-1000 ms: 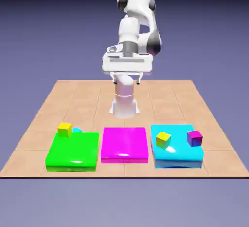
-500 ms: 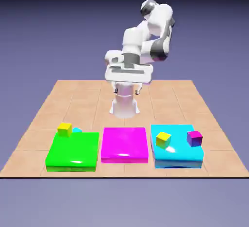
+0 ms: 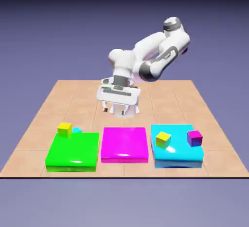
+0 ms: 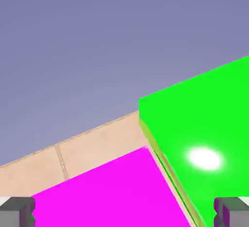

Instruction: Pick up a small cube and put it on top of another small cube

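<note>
small cube (image 3: 77, 130) beside block (image 3: 64, 129)

small cube (image 3: 77, 130) mostly hidden behind green slab — green slab (image 4: 204, 138) (hand view) cut off at right edge
</note>
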You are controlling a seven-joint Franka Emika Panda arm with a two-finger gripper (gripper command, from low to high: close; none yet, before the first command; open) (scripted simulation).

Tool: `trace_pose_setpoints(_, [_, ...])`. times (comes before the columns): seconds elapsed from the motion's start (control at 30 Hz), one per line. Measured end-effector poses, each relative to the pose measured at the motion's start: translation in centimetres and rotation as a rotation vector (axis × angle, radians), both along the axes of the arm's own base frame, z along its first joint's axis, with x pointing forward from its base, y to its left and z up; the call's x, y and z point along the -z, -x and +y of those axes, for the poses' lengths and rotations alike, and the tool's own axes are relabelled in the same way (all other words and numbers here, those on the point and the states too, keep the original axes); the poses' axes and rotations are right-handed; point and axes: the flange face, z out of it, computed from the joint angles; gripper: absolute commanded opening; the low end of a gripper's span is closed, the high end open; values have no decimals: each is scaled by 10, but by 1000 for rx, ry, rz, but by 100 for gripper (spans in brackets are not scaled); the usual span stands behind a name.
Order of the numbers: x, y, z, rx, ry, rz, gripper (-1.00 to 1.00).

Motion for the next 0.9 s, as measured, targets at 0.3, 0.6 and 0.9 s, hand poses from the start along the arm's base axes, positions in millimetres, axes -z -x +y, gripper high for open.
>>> trace_pose_setpoints(0.3, [65,35,-65,119,10,-5,0])
trace_pose_setpoints(0.6, [113,99,-137,233,56,-25,0])
trace_pose_setpoints(0.9, [179,101,-176,263,78,-32,0])
